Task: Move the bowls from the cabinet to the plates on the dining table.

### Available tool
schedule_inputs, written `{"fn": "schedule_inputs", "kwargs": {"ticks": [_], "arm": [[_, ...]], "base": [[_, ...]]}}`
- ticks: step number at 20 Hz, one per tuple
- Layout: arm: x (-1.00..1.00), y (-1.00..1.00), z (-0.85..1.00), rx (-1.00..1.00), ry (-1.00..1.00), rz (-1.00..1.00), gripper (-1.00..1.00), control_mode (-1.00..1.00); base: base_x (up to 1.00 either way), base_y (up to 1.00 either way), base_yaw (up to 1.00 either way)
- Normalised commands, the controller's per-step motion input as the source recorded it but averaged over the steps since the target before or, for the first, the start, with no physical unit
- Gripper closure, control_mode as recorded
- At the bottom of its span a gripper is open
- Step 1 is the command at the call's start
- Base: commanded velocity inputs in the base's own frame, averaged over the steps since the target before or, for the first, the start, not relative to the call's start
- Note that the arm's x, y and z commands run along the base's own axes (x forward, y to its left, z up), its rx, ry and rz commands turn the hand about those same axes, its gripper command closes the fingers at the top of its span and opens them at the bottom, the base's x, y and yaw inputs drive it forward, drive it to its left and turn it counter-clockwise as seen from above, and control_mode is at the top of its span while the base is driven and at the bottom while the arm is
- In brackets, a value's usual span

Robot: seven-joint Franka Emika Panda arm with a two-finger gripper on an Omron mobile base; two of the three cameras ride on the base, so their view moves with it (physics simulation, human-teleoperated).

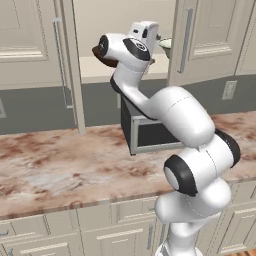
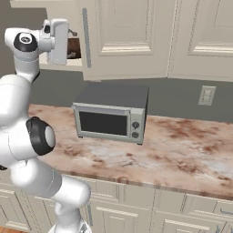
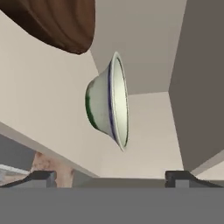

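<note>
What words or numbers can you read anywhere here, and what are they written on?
None: no readable word, number or brand shows in any view.
Microwave: two round knobs on its front, no legible marks beside them.
Wall outlet: plain, no writing.
Cream bowl: green and blue bands, no letters.
Cabinet doors: plain panels, no labels.

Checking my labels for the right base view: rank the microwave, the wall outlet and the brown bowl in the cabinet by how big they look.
1. Microwave, clearly largest.
2. Wall outlet.
3. Brown wooden bowl, mostly hidden by the arm, so its place against the outlet is unsure.
</note>
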Motion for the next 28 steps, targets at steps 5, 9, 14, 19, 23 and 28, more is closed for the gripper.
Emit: {"fn": "schedule_inputs", "kwargs": {"ticks": [5,9,14,19,23,28], "arm": [[-0.35,-0.28,0.0,0.0,0.01,-0.13,-1.0,-1.0],[-0.26,-0.31,0.0,0.0,0.02,-0.14,-1.0,-1.0],[-0.1,-0.23,0.0,0.0,0.0,-0.09,-1.0,-1.0],[-0.21,-0.23,0.0,0.0,0.0,-0.08,-1.0,-1.0],[-0.66,-0.54,-0.02,0.0,0.0,-0.16,-1.0,-1.0],[-0.63,-0.48,-0.01,0.0,0.0,-0.13,-1.0,-1.0]], "base": [[0.0,0.0,0.0],[0.0,0.0,0.0],[0.0,0.0,0.0],[0.0,0.0,0.0],[0.0,0.0,0.0],[0.0,0.0,0.0]]}}
